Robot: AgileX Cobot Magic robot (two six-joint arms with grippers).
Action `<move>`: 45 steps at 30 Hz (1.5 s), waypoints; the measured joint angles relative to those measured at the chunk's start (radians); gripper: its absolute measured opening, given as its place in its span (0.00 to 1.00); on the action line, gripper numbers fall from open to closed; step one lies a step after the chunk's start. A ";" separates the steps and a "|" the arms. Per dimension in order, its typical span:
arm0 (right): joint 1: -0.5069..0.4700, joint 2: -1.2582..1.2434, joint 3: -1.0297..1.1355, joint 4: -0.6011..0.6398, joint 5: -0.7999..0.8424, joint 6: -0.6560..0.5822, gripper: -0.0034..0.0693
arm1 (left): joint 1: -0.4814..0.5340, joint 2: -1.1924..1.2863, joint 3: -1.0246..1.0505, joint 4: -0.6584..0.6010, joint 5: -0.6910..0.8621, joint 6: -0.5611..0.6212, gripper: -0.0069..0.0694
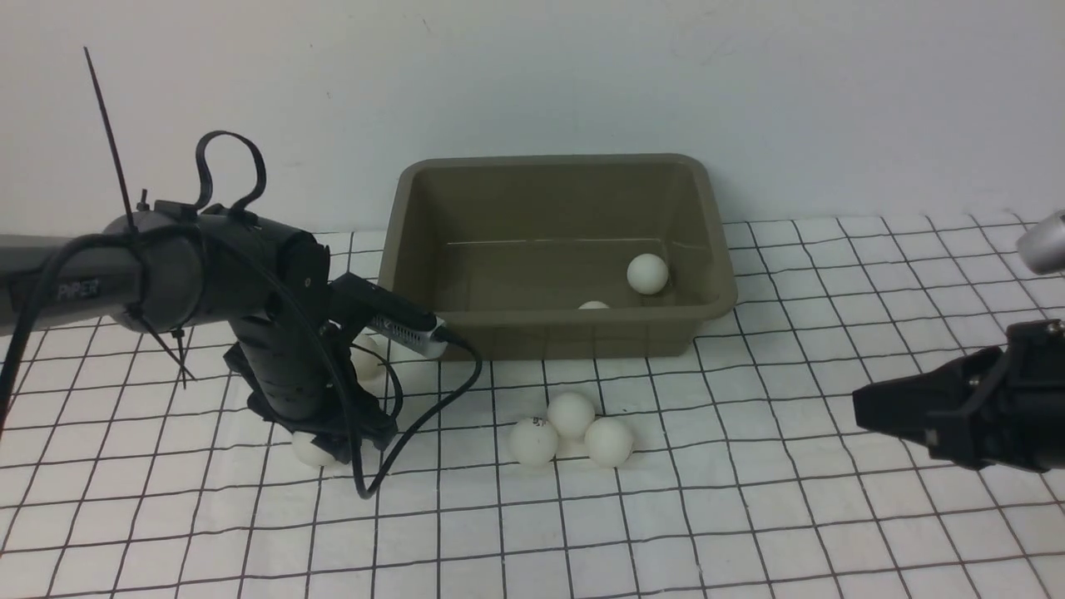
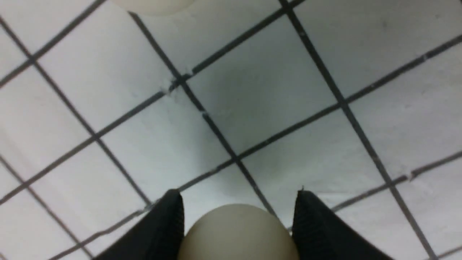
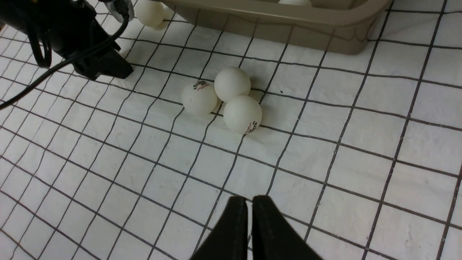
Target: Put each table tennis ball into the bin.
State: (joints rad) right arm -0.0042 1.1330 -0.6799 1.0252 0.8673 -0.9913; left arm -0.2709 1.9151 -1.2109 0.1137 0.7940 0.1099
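A white cloth (image 1: 749, 499) with a black grid covers the table, and a plain wall (image 1: 582, 75) stands behind it. The bin (image 1: 582, 333) sits at the back centre of the cloth, against the wall.

The left arm (image 1: 166, 274) reaches in from the left and bends down to the cloth, just left of the bin's front corner. A black cable (image 1: 433, 408) loops from it onto the cloth. The right arm (image 1: 1023, 391) comes in low from the right edge, well apart from the bin.

The left gripper (image 2: 239, 193) points straight down. Its two fingers (image 2: 162, 231) stand on either side of the left ball (image 2: 238, 234), and both look to press its sides, so it grips that ball. The ball lies low on the cloth under the arm.

The right gripper (image 3: 245, 198) hangs over bare cloth, pointing towards the middle. Its fingers are closed together and hold nothing.

Two balls lie in the bin. The far ball (image 1: 647, 274) rests on the floor towards the right, and the near ball (image 1: 593, 305) is mostly hidden by the front wall.

Three balls touch in a cluster on the cloth just in front of the bin:
- the middle one (image 1: 571, 413) lies nearest the bin
- the printed one (image 1: 533, 440) lies to its left
- the third (image 1: 608, 441) lies to its right

The corner ball (image 3: 149, 12) lies near the bin's front left corner, partly behind the left arm.
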 joint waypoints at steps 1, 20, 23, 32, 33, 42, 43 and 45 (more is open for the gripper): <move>0.000 0.000 0.000 0.000 -0.001 0.001 0.06 | 0.000 -0.010 -0.001 0.005 0.009 0.000 0.54; 0.000 0.000 0.000 0.000 -0.032 0.001 0.06 | -0.026 -0.183 -0.281 -0.073 0.055 0.043 0.54; 0.000 0.000 0.000 0.000 -0.032 0.001 0.06 | -0.040 -0.099 -0.370 -0.114 0.046 0.074 0.54; 0.000 0.000 0.000 0.000 -0.025 0.001 0.06 | -0.075 0.168 -0.598 -0.148 0.072 0.103 0.54; 0.000 0.000 0.000 0.000 -0.024 0.001 0.06 | -0.076 0.182 -0.616 -0.148 0.077 0.106 0.54; 0.000 0.000 0.000 0.000 -0.005 0.001 0.06 | -0.079 0.270 -0.699 -0.155 0.122 0.134 0.69; 0.000 0.000 0.000 0.000 -0.005 0.001 0.06 | -0.079 0.265 -0.699 -0.155 0.133 0.143 0.70; 0.000 0.000 0.000 0.000 -0.005 0.001 0.06 | -0.079 0.242 -0.699 -0.155 0.163 0.151 0.70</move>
State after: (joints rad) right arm -0.0042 1.1330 -0.6799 1.0252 0.8625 -0.9908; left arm -0.3497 2.1573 -1.9101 -0.0408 0.9571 0.2613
